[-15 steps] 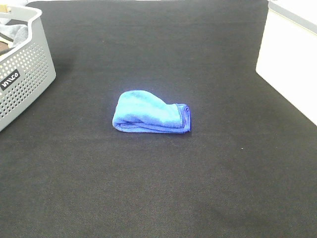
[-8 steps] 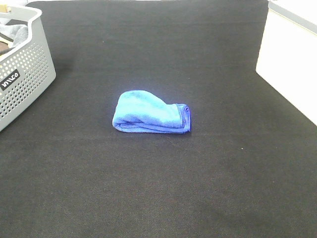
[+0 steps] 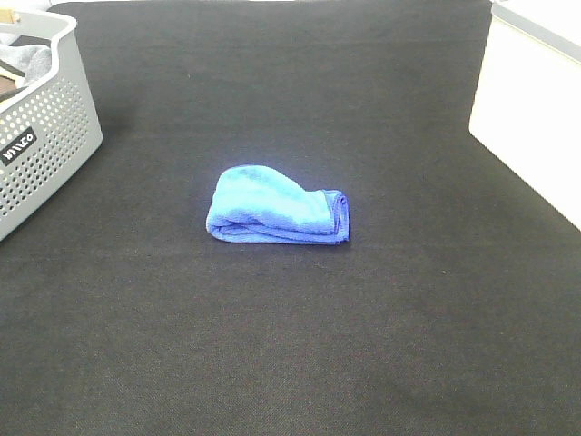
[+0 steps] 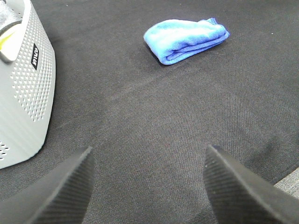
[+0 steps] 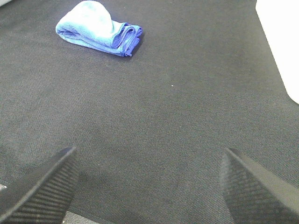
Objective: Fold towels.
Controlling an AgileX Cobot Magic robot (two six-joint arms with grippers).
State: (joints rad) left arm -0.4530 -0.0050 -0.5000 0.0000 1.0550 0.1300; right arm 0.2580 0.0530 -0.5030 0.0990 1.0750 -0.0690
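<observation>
Nearest the robot, low in each wrist view, the dark ribbed fingers of both grippers stand wide apart over bare black cloth. The left gripper (image 4: pixel 148 186) holds nothing and touches nothing; its fingers (image 4: pixel 60 191) hang above the table cover (image 3: pixel 300 345), well short of the towel. The right gripper (image 5: pixel 149 186) is the same: spread wide, empty, its fingers (image 5: pixel 254 189) clear of everything. Neither gripper shows in the high view.

Ahead of them lies a broad stretch of open black cover, with free room on every side of the towel (image 3: pixel 274 217). That bright blue towel sits near the middle of the table, folded into a thick bundle, rounded on its left end, with darker blue stitched edges stacked at its right end. It touches only the cover.

To the left, at the table's edge, stands a perforated grey basket (image 3: pixel 45 136), well apart from the towel. A small black label on its wall carries white letters (image 3: pixel 18 145), tilted and too small to read with certainty. Grey cloth shows over its rim. On the right, a white surface (image 3: pixel 531 118) borders the cover and runs to the far corner, also well apart from the towel. Beyond, the cover's far edge ends near the top of the high view.
</observation>
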